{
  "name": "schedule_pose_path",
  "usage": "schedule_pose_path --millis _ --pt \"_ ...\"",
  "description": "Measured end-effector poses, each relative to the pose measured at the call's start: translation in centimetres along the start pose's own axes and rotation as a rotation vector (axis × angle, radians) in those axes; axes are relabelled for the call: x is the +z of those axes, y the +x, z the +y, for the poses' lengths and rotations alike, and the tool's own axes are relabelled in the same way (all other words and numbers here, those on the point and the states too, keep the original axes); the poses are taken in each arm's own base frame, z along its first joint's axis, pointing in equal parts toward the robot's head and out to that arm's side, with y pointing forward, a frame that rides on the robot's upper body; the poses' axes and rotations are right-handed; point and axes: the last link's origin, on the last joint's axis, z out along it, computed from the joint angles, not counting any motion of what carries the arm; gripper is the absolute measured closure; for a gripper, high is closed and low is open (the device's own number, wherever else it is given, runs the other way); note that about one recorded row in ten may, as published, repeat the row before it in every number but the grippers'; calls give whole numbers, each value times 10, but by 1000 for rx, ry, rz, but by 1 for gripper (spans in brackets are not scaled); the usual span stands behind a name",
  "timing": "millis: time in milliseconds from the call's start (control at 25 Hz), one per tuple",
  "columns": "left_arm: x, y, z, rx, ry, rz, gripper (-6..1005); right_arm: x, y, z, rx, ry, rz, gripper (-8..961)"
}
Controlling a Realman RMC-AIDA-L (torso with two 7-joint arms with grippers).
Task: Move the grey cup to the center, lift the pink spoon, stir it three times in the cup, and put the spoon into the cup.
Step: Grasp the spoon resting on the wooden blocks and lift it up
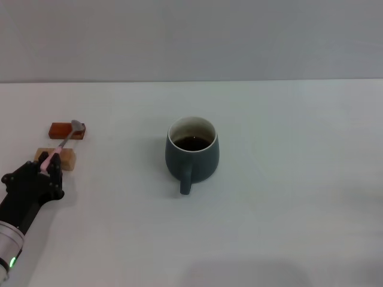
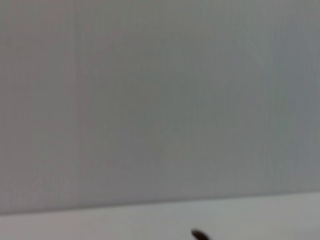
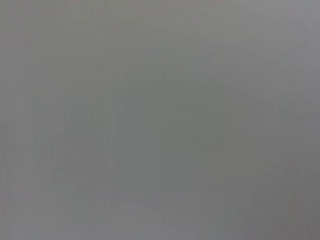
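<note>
Left gripper (image 1: 48,165) sits at the pink spoon (image 1: 61,144) handle's near end, fingers apparently around it; I can't tell whether they are clamped. Beyond it, the spoon bridges the tan block (image 1: 67,158) and red-brown block (image 1: 61,130), leaving the handle raised for pinching. Grey cup (image 1: 191,150) stands well off toward centre, dark liquid inside. Right gripper not visible.

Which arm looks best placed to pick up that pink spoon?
The left. Its gripper is already at the pink spoon's handle end, left of the grey cup. The right arm isn't in view.
</note>
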Motion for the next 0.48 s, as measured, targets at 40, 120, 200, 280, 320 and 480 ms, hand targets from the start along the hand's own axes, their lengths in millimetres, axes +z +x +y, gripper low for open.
schedule_pose_path --millis 40,120,200,280,320,480 --pt "0 2 1 -1 -4 12 832 0 0 0 0 0 0 953" --pt "0 6 2 -4 -9 36 833 0 0 0 0 0 0 954" --pt "1 8 2 -6 -11 47 833 0 0 0 0 2 -1 954" --pt "1 9 2 -6 -12 53 836 0 0 -1 0 4 0 954" --pt "2 11 2 -6 -13 60 838 0 0 -1 0 4 0 954" --pt "4 20 5 -11 -25 111 841 -1 0 -2 0 8 1 954"
